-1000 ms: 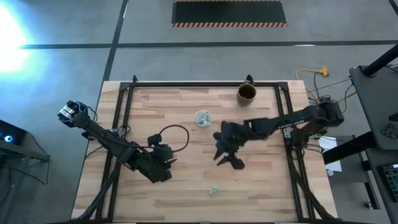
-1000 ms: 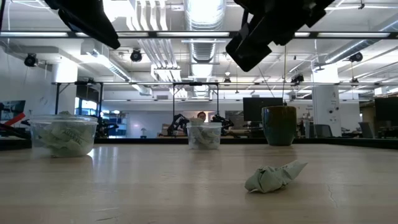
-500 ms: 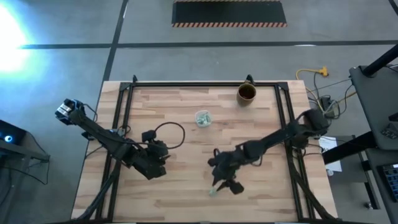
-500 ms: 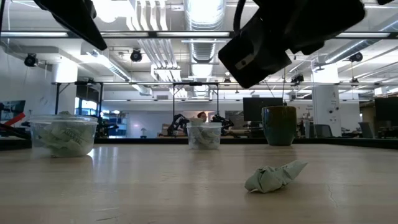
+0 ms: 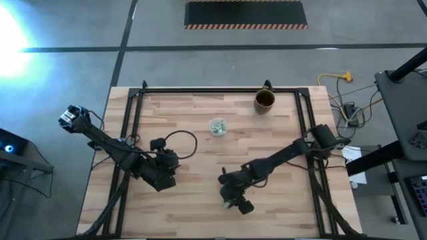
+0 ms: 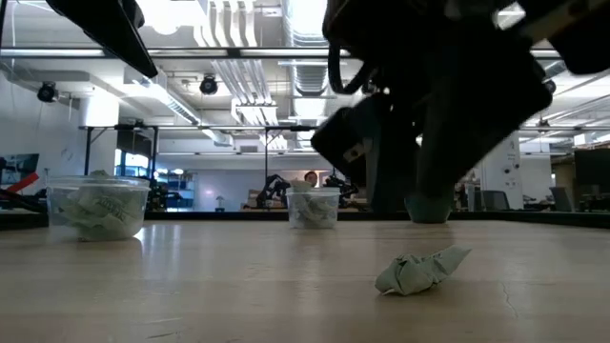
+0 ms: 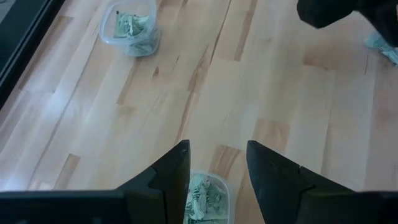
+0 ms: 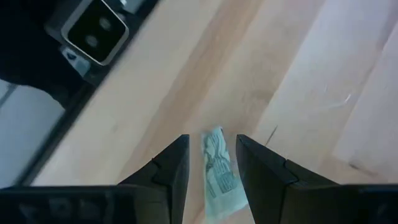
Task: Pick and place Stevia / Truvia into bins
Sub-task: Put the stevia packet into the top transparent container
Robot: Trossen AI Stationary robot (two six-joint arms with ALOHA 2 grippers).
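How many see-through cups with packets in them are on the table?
2. One clear cup sits in the table's far middle, left of the brown mug. The other clear cup sits right under the left hand. None seem hidden.

Bright ceiling strip lights point(image 6: 286, 24) flood the hall, and a hard white glare burns out the floor point(image 5: 13, 33) at one corner seen from above. The bench point(image 6: 238, 286) is evenly lit, shadows soft. The right gripper point(image 6: 419, 124) looms as a dark, blurred silhouette (backlit); the sachet point(image 8: 219, 165) between its fingers looks slightly smeared.
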